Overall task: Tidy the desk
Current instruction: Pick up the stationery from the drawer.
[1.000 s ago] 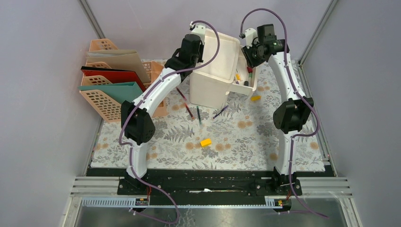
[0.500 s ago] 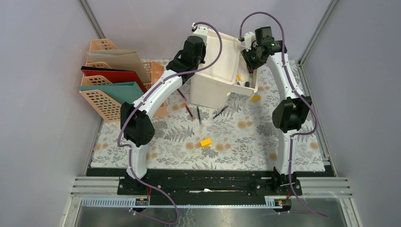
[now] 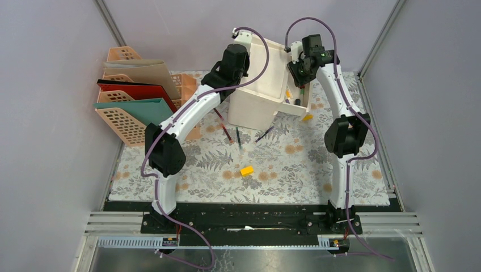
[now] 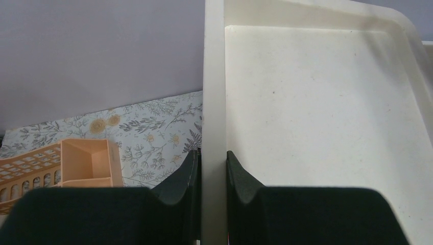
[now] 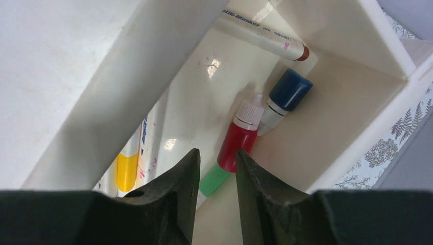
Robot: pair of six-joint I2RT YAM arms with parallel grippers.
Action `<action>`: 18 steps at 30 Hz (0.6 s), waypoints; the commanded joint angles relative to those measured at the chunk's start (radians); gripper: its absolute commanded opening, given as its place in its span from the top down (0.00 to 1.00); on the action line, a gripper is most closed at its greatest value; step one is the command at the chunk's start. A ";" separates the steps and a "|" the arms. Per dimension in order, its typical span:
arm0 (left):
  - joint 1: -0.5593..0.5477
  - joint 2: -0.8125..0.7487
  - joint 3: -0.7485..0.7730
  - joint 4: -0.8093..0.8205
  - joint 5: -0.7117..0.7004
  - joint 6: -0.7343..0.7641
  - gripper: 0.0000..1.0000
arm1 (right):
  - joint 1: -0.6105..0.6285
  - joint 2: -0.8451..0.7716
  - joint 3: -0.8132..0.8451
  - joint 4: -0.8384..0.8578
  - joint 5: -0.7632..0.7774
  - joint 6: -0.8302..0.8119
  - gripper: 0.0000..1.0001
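Desk [image 3: 283,164] apparently lies below left gripper [image 4: 212,159] clamping bin [image 4: 316,102].

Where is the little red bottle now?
Right wrist view: the red bottle lies in the right side compartment of the white bin, beside a blue-capped bottle.

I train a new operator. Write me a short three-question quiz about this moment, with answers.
1. True or false: the left gripper is shut on a wall of the white bin.
2. Which thing lies on the desk, outside the bin? A) yellow block B) scissors C) stapler
3. In the bin's side compartment, which colour is the cap of the small bottle next to the red bottle?
Key: 1 true; 2 A; 3 blue.
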State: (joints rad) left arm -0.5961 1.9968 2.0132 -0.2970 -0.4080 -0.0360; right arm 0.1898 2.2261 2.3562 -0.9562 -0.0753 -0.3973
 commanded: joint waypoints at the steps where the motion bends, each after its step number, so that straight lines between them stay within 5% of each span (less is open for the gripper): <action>1: -0.029 -0.100 0.024 0.249 -0.027 -0.084 1.00 | 0.003 0.008 -0.015 0.009 0.070 0.024 0.60; 11: -0.046 -0.127 -0.001 0.247 -0.052 -0.129 1.00 | 0.020 -0.004 -0.052 0.086 0.213 0.098 0.58; 18: -0.053 -0.139 -0.012 0.246 -0.066 -0.151 1.00 | 0.026 -0.013 -0.101 0.104 0.268 0.128 0.65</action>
State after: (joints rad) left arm -0.6174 1.9736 1.9850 -0.3000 -0.4656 -0.0883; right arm 0.2207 2.2261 2.2971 -0.8379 0.1051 -0.3035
